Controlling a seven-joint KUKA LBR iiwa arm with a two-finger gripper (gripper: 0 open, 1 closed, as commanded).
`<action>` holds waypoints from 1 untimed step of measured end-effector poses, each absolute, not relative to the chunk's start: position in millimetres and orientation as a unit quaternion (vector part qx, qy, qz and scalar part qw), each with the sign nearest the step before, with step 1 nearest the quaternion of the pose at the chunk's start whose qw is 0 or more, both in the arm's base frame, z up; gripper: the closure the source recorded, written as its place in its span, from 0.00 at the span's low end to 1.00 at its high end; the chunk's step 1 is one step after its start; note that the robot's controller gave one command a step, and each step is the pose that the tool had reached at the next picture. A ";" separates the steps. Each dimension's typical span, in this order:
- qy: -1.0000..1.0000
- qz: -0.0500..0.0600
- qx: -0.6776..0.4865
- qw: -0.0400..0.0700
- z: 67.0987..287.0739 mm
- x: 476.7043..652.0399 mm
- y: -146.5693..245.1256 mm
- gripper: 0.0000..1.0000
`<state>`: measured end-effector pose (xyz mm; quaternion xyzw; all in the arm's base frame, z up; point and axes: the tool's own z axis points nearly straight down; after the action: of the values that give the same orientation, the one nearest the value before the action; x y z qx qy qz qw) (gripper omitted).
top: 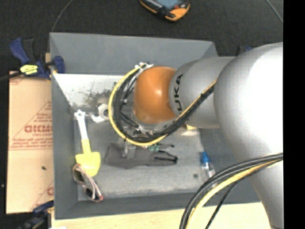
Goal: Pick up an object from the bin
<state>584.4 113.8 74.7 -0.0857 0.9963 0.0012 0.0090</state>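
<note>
My gripper (pixel 127 148) is low in the middle of the bin, mostly hidden under the arm's orange cover and cables. It stands right over a dark grey flat thing (pixel 119 157) on the bin floor. A black piece with a green bit (pixel 164 155) lies just right of it. To the left, a yellow scraper with a white handle (pixel 86 147) lies lengthwise along the bin's left side. A small white ring-shaped thing (pixel 101 113) sits up-left of the gripper.
Pinkish sunglasses (pixel 86 182) lie in the bin's front left corner, just below the scraper's yellow head. A thin stick with a blue cap (pixel 206 164) lies near the right wall. The big arm covers the bin's right half.
</note>
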 end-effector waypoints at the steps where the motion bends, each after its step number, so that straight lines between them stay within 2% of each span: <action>1: 0.999 0.001 -0.035 0.005 164.6 587.7 117.5 1.00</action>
<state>587.7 117.5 164.6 -0.0350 0.9994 0.0015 0.0045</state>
